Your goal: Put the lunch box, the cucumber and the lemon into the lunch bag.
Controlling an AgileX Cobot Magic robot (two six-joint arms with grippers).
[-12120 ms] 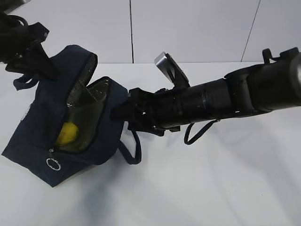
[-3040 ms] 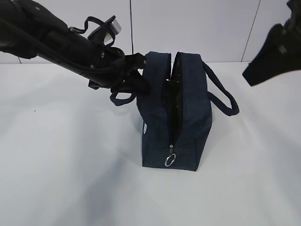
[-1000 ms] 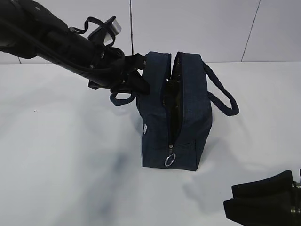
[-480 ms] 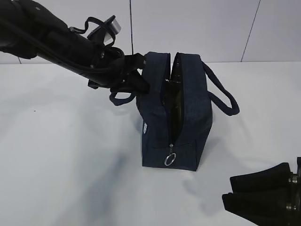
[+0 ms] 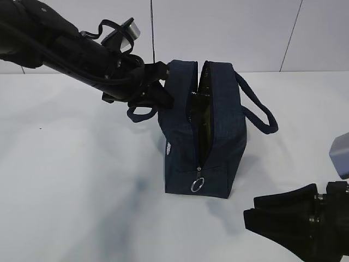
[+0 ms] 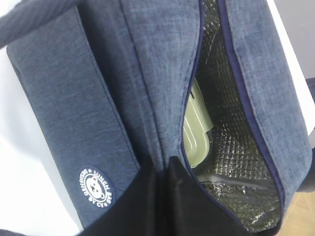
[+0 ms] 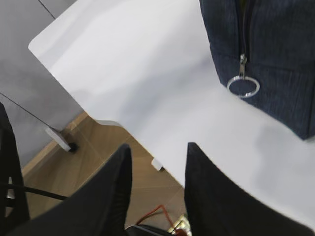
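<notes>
On the white tabletop (image 5: 71,180) stands the boxy dark navy fabric lunch bag (image 5: 215,136), upright at mid-table, zip opening facing up and toward the exterior cam. Its near end panel shows the zipper w/ a metal ring pull (image 5: 197,185) hanging low; one loop handle (image 5: 262,117) droops to the right side, the other loop on the left is mostly covered by the arm.

Left arm (image 5: 60,46) comes in from upper left, its gripper (image 5: 155,90) at the bag's top left edge. In the left wrist view the black fingers (image 6: 162,206) sit pressed together w/ the bag's upper edge fabric pinched between them, beside the round white logo patch (image 6: 96,187). Finger bases are cut off at the bottom of that frame.

Through the gap, silvery quilted lining (image 6: 231,142) & the pale sage-green lid of the lunch box (image 6: 197,132) show; box sits inside the bag on edge, its glass body barely readable below. Cucumber & lemon can't be made out, interior too dark in the exterior view.

Right gripper (image 5: 283,218) is low at bottom right, near the bag's ring-pull end but apart from it, partly cut off by the frame. Right wrist view: two dark fingers (image 7: 110,196) spread, nothing between, hanging past the table edge over wood floor.
</notes>
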